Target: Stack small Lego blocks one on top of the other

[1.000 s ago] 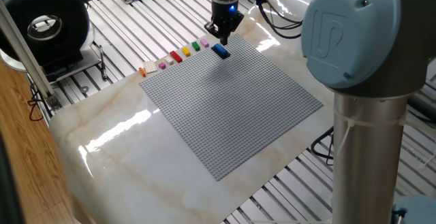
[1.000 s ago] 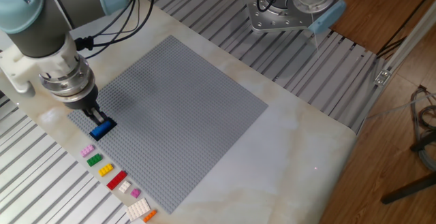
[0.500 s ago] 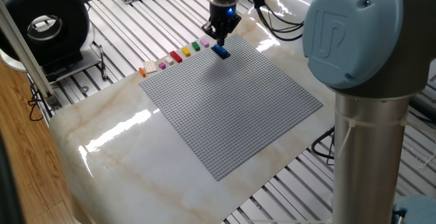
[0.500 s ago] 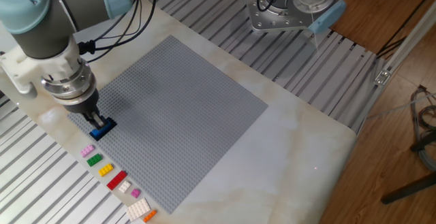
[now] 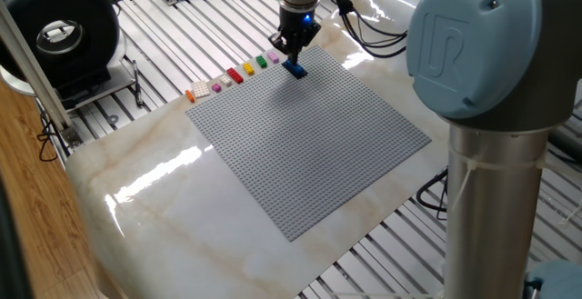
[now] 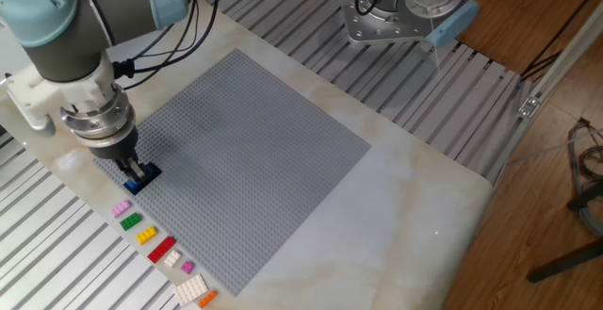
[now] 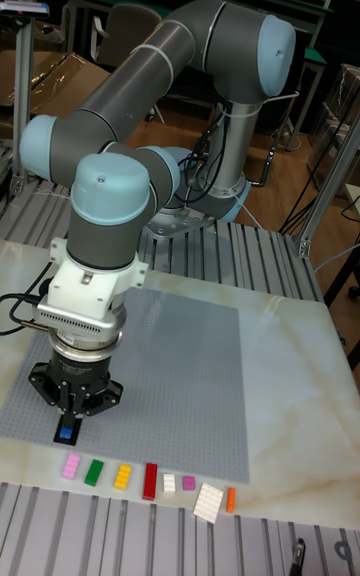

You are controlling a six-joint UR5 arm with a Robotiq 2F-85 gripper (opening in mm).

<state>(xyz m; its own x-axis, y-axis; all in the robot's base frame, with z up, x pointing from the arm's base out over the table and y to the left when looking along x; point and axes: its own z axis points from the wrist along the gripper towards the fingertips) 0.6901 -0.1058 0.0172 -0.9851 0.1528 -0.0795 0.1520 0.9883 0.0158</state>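
The small blue plastic Lego block (image 5: 293,66) sits at the far edge of the large grey studded baseplate (image 5: 309,140) in one fixed view, with the black two-finger gripper (image 5: 295,56) down over it; whether a darker brick lies beneath it I cannot tell. Just off that edge a row of tiny bricks waits on the white marble table (image 5: 136,176): pink (image 5: 272,56), green (image 5: 262,61), yellow (image 5: 248,67), red (image 5: 235,75), then paler ones and an orange one (image 5: 190,95). From the other fixed view the closed fingers look set on top of the blue block (image 6: 135,180), pressing it onto the plate, with the row (image 6: 160,250) untouched beside it. The tall fixed view shows the same: gripper (image 7: 69,420) closed on top of the blue brick (image 7: 67,430), the others lined up below. I'd say the stack is barely begun, with most bricks left to add. No containers here.
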